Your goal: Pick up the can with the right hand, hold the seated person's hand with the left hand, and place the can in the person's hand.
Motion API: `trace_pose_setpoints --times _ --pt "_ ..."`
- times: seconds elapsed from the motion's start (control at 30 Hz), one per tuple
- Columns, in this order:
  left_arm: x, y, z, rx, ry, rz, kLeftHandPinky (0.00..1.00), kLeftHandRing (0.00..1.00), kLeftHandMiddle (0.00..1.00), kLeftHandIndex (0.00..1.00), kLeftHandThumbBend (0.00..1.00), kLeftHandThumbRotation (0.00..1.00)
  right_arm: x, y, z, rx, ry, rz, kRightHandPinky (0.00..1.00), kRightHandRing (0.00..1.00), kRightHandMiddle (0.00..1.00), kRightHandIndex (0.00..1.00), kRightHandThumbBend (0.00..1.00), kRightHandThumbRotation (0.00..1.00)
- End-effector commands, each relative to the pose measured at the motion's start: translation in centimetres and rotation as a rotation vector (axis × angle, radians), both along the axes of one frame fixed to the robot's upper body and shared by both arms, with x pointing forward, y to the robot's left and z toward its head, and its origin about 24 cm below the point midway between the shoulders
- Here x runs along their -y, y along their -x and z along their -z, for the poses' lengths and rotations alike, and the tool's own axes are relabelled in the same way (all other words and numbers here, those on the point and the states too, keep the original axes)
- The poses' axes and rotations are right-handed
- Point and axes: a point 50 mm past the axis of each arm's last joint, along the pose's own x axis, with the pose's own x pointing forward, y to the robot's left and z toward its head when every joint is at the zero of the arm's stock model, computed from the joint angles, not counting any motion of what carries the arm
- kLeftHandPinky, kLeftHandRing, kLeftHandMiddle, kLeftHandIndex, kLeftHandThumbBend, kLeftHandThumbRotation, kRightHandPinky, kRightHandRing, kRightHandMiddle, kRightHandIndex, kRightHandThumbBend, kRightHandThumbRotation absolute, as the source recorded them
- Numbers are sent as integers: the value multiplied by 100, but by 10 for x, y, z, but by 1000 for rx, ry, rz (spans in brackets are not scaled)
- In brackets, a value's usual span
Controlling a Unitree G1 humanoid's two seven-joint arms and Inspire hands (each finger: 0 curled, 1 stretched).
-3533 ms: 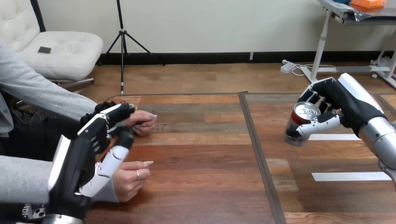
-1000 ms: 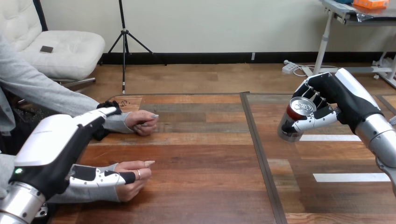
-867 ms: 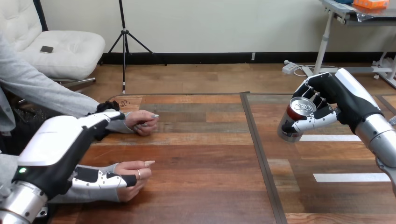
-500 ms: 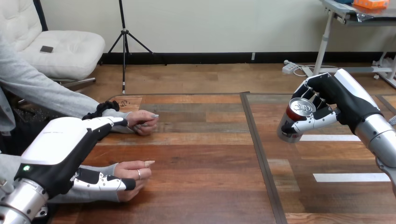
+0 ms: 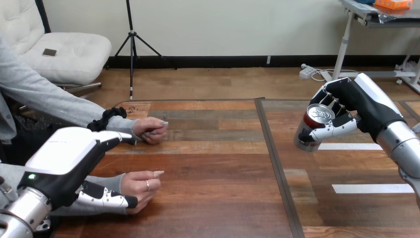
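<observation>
The right hand's fingers and thumb are curled round a drink can, gripping its side. The can is red with a silver top and hangs clear above the right half of the wooden table. It is tilted, with its top turned up and toward the head camera. It is over the left end of a white strip on the tabletop, and a second white strip lies nearer the front edge. The right arm comes in from the right edge.

The left hand is near the table's left edge. Its fingers are straight and held together, pointing toward the person's far hand, and their tips are just beside that hand's wrist. Its thumb is spread well away from them and lies straight along the near side of the person's near hand, at the wrist. Whether it touches the wrist cannot be told. Neither fingers nor thumb curl round either wrist.

Both of the person's hands rest on the table by its left edge, loosely closed and well apart from the can.
</observation>
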Motion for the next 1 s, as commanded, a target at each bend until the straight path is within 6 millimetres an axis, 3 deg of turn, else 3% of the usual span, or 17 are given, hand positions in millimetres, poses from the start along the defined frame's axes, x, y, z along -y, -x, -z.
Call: trace_pose_setpoints --times 0.0,0.97 --pt "-1 -14 -8 38 -33 21 66 78 81 78 100 35 -9 -12 -31 124 -36 -29 29 33 38 40 90 0" --pt "-14 -24 13 -107 -175 -8 73 81 83 81 100 30 -6 -12 -36 128 -28 -42 27 32 37 40 90 0"
